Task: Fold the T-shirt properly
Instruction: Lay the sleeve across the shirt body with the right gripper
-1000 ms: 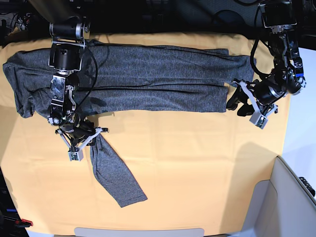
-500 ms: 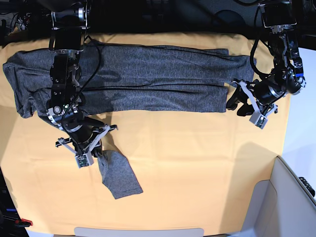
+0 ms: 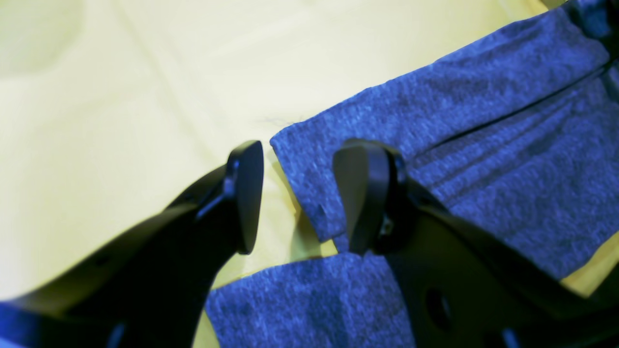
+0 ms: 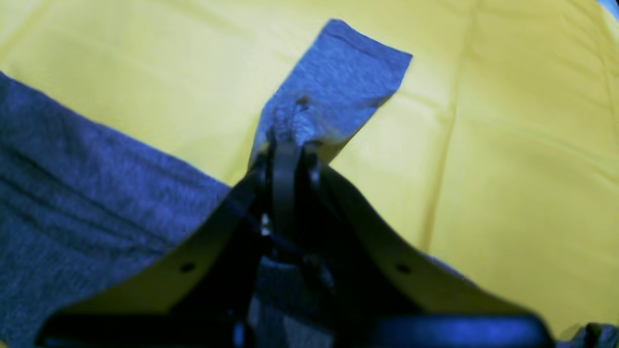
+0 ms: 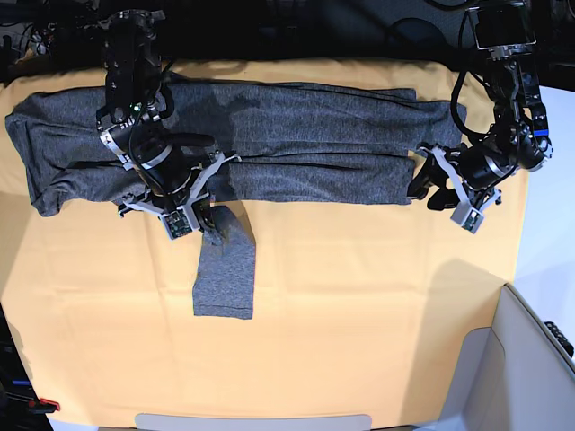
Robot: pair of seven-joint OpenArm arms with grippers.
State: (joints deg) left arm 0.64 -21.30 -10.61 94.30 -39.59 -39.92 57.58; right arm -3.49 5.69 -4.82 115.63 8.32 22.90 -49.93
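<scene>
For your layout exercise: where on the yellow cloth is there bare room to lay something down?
Bare: the yellow cloth below the T-shirt, right of the hanging sleeve; also left of it. Crowded: the back strip, where the shirt and both grippers sit.

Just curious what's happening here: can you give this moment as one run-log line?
right gripper: shut on T-shirt sleeve | left gripper: open at shirt corner | shirt on yellow cloth

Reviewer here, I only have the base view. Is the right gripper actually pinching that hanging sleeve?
Observer: Yes. In the right wrist view the right gripper is shut on the sleeve, fabric bunched at its tips.
Reviewer: And the left one?
Observer: The left gripper is open, and one of its fingers rests over the T-shirt hem corner.
Reviewer: Is it gripping fabric?
Observer: No, the other finger sits over the yellow table cloth.
</scene>
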